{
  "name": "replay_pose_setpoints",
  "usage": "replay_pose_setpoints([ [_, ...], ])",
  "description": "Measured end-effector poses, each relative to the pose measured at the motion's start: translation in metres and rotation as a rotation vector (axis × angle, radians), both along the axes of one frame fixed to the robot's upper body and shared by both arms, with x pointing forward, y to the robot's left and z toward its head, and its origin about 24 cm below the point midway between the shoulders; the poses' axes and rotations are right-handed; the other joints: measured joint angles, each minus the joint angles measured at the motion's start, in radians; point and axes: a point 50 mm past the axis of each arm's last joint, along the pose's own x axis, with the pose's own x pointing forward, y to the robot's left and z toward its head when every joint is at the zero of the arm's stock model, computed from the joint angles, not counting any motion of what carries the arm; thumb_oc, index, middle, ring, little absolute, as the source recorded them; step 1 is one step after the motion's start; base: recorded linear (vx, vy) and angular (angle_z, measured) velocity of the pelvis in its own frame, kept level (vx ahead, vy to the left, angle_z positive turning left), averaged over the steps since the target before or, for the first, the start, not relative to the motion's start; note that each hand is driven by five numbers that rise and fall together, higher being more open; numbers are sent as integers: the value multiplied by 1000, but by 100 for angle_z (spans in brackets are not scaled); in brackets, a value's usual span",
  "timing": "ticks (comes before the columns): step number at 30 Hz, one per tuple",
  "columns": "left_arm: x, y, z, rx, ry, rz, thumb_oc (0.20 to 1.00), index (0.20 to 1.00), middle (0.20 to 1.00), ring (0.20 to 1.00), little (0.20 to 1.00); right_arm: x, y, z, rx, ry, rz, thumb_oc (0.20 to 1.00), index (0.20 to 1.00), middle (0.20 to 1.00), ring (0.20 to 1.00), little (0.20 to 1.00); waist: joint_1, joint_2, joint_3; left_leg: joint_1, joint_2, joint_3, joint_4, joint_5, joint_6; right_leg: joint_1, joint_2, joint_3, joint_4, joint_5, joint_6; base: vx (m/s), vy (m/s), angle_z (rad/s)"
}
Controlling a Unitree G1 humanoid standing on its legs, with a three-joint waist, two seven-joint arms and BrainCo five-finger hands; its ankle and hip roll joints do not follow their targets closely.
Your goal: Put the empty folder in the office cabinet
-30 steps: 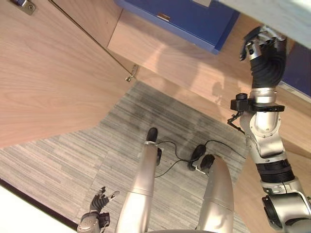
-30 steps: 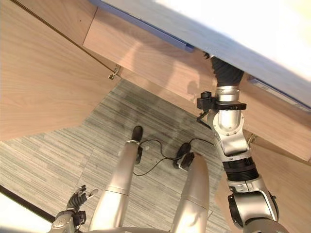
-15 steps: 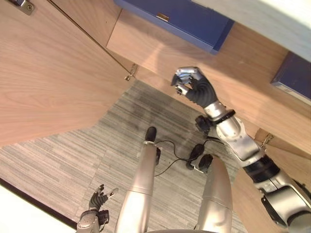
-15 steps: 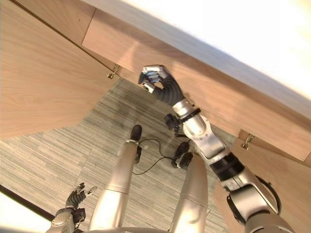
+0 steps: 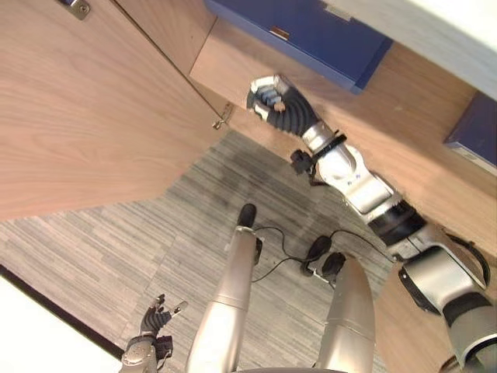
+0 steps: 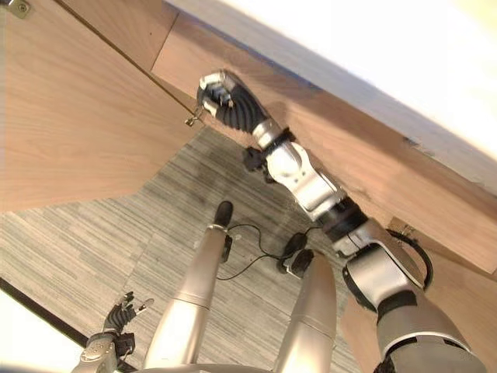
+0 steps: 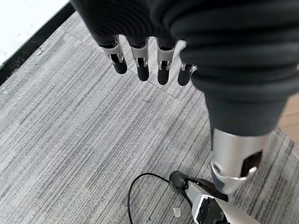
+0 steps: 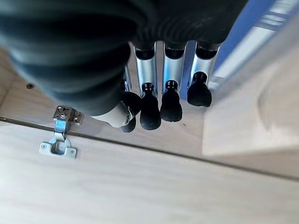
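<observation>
R hand [image 5: 268, 96] at upper centre of left eye view, fingers curled w/ nothing in them, near the metal hinge [image 5: 224, 118] on the open wooden cabinet door [image 5: 85, 116]. Blue folder [image 5: 311, 39] lies on the cabinet shelf [image 5: 256, 74] at top of frame, just above that hand. L hand [image 5: 153, 326] low at bottom left over the grey carpet [image 5: 116, 256], fingers relaxed & apart, empty

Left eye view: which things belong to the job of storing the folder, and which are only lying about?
Job: blue folder on the cabinet shelf; cabinet door; right hand, beside the door hinge.
Lying about: grey carpet; left hand, hanging idle; second blue folder, further right.
</observation>
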Motion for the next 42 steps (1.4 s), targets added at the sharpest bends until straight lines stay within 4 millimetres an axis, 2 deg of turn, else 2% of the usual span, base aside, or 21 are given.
replay_pose_setpoints([
  [4,0,5,2,22,8,-33,1000,1000,1000,1000,1000,15,2,9,22,10,-65,200,200,200,200,200,16,0,0,1,-1,-8,-10,10,-7,1,-2,-10,0,0,-5,4,-2,4],
  [15,3,6,5,22,-8,-59,1000,1000,1000,1000,1000,35,5,28,45,18,-166,200,200,200,200,200,54,1,0,2,-6,-14,-13,19,-12,1,-13,-16,13,-2,-14,5,-2,3],
  [22,3,9,6,37,3,-85,1000,1000,1000,1000,1000,46,6,12,40,109,-218,200,200,200,200,200,61,3,-1,2,-7,-16,-11,20,-13,4,-13,-19,13,-1,-15,0,0,0],
  [28,3,12,7,46,5,-85,1000,1000,1000,1000,1000,47,8,8,30,121,-218,200,200,200,200,200,64,4,-2,3,-7,-21,-10,21,-14,7,-13,-24,13,-1,-16,0,0,0],
  [42,2,13,6,37,6,-68,1000,1000,1000,1000,1000,56,3,-14,40,223,-265,200,200,200,200,200,64,6,-3,18,-7,-23,-15,24,-19,19,-13,-25,13,1,-19,0,0,0],
])
